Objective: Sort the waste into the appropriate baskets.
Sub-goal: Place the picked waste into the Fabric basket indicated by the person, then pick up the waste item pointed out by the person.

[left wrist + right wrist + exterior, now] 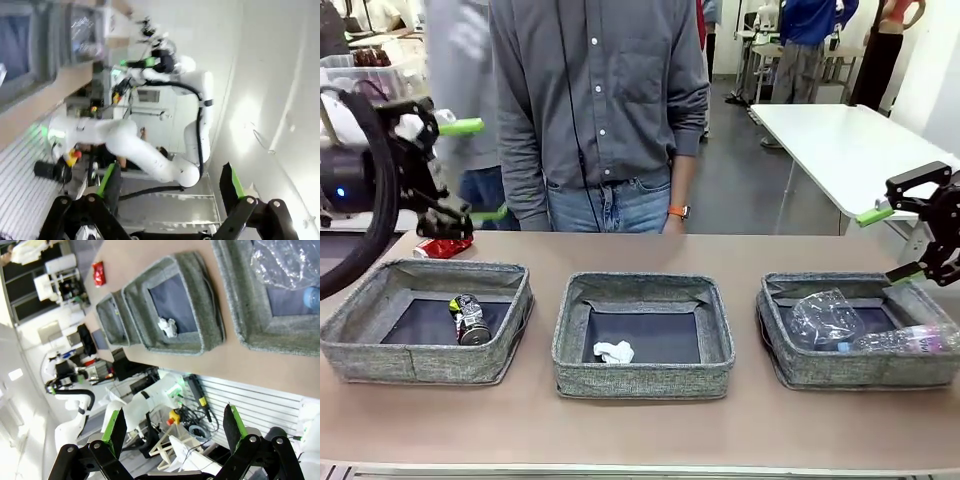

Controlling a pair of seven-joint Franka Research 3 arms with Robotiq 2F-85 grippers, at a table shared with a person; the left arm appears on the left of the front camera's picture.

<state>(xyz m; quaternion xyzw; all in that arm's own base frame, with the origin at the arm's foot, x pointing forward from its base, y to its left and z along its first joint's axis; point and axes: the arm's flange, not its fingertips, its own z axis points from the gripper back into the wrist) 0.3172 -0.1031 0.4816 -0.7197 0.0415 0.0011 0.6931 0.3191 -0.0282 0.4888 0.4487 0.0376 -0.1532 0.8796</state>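
Note:
Three grey baskets stand in a row: left (360, 335), middle (645, 382), right (850, 372). The dark drink can (470, 318) lies in the left one and the white paper wad (614, 351) in the middle one. In the right one are the clear plastic cup (823, 317) and the plastic bottle (905, 340). The dented red can (443, 247) lies on the table behind the left basket. My left gripper (475, 170) hangs open above that can. My right gripper (890, 243) is open over the right basket's far corner. The right wrist view shows the paper wad (167, 326), red can (98, 273) and cup (285, 262).
A person in a grey shirt (600, 100) stands at the table's far edge, behind the middle basket. Bare tabletop (620, 430) runs in front of the baskets. A white table (850, 150) stands behind at the right.

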